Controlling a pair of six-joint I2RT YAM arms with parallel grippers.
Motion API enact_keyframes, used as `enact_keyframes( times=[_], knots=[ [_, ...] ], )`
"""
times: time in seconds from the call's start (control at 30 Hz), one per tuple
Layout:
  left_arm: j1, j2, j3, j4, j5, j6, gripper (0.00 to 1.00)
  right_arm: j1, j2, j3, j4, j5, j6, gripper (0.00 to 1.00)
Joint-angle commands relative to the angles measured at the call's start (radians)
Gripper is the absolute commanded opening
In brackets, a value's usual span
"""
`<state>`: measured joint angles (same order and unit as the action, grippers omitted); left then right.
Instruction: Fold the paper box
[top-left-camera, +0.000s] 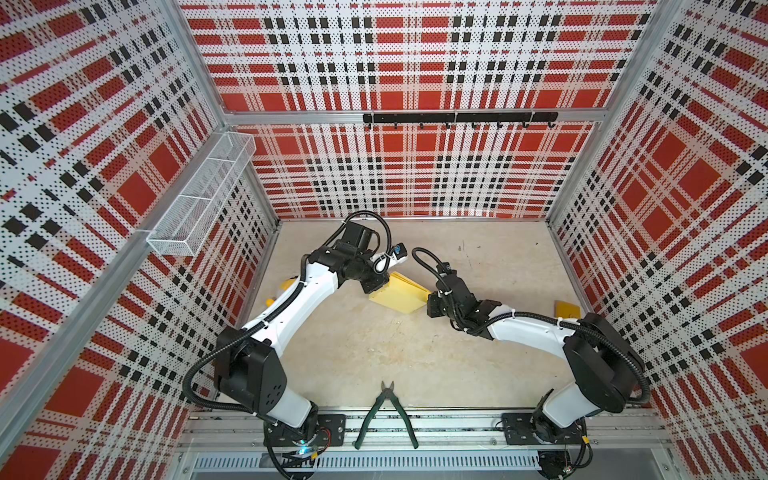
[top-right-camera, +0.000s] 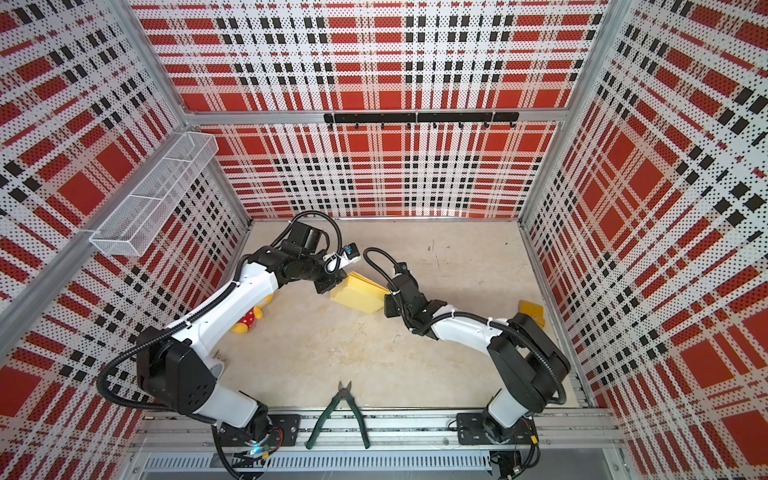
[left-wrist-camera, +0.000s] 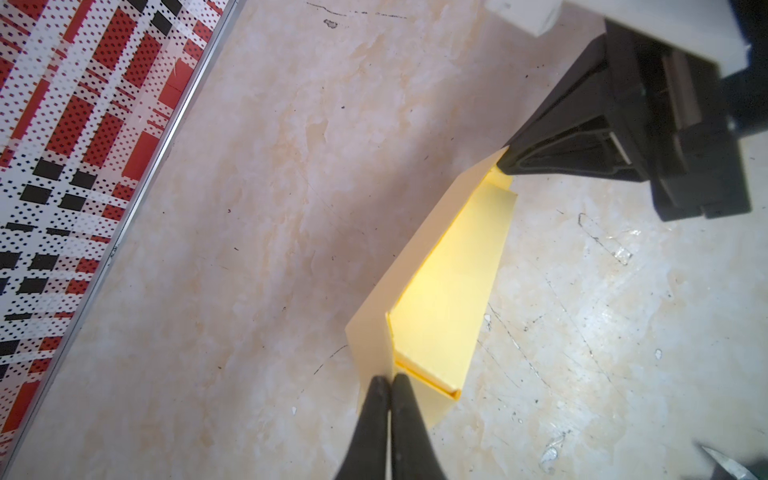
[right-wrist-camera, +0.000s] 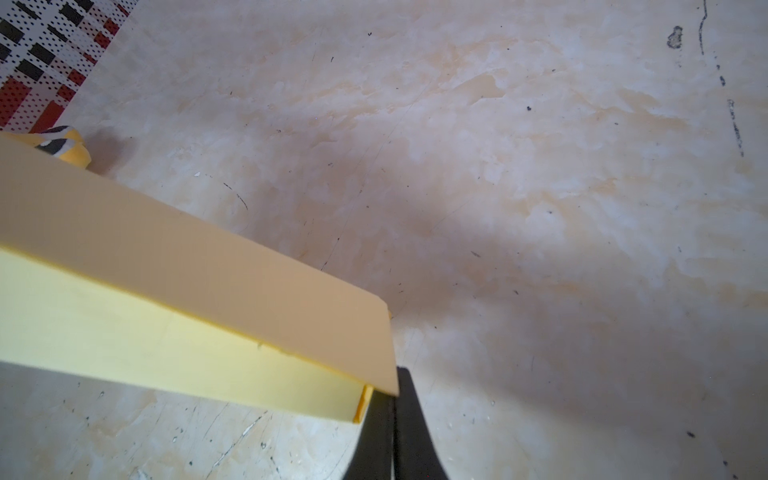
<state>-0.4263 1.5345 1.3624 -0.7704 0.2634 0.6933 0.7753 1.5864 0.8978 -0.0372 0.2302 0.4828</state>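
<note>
- Looking down in both top views, I see plaid walls (top-left-camera: 395, 62) closing in a pale, scuffed table (top-left-camera: 374, 361) on three sides.
- Left arm (top-left-camera: 291, 307) reaches in from the near rail toward the middle of the table. Its left gripper (left-wrist-camera: 390, 380) has its fingers pressed together, pinching a thin wall of the paper box at one end.
- Right arm (top-left-camera: 532, 328) comes in from the opposite side. The right gripper (right-wrist-camera: 395, 384) is closed tight as well, nipping the corner at the box's other end. The left wrist view shows its tip right on that far corner.
- Wire basket (top-left-camera: 203, 191) hangs on the left wall, and a black hook rail (top-left-camera: 457, 118) runs along the back wall.
- Paper box (top-left-camera: 401, 295) sits mid-table, a little toward the back, stretched between the two grippers. It is pale yellow and partly folded, with the top panel standing ajar over a brighter yellow inside (left-wrist-camera: 440, 291). I cannot tell whether its underside touches the table.
- Green-handled cutters (top-left-camera: 384, 415) lie at the near edge, their handles crossing the rail, well apart from the box.
- Plush toy (top-right-camera: 249, 320) lies by the left wall, partly under the left arm.
- Small orange-yellow piece (top-left-camera: 567, 309) lies near the right wall, beyond the right arm.
</note>
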Motion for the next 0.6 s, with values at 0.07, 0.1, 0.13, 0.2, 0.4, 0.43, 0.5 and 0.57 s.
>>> enact_keyframes(
  times=[0.07, 0.1, 0.13, 0.2, 0.4, 0.43, 0.5, 0.57],
  knots=[
    [0.028, -0.065, -0.088, 0.007, -0.010, -0.055, 0.07, 0.051, 0.022, 0.088, -0.120, 0.093, -0.011, 0.00],
    [0.035, -0.075, -0.107, 0.008, -0.011, -0.065, 0.07, 0.060, 0.030, 0.103, -0.137, 0.109, -0.005, 0.00],
    [0.042, -0.082, -0.124, 0.010, -0.013, -0.077, 0.09, 0.067, 0.037, 0.118, -0.153, 0.124, 0.002, 0.00],
    [0.057, -0.095, -0.163, 0.033, 0.008, -0.123, 0.11, 0.081, 0.049, 0.144, -0.181, 0.148, 0.017, 0.00],
    [0.081, -0.106, -0.210, 0.091, 0.113, -0.337, 0.12, 0.123, 0.091, 0.222, -0.237, 0.203, 0.031, 0.00],
    [0.085, -0.102, -0.210, 0.098, 0.134, -0.377, 0.12, 0.127, 0.095, 0.227, -0.238, 0.205, 0.032, 0.00],
    [0.100, -0.102, -0.209, 0.105, 0.175, -0.438, 0.12, 0.133, 0.104, 0.236, -0.248, 0.218, 0.038, 0.00],
    [0.114, -0.102, -0.203, 0.109, 0.188, -0.488, 0.10, 0.139, 0.107, 0.240, -0.253, 0.231, 0.038, 0.00]
  ],
)
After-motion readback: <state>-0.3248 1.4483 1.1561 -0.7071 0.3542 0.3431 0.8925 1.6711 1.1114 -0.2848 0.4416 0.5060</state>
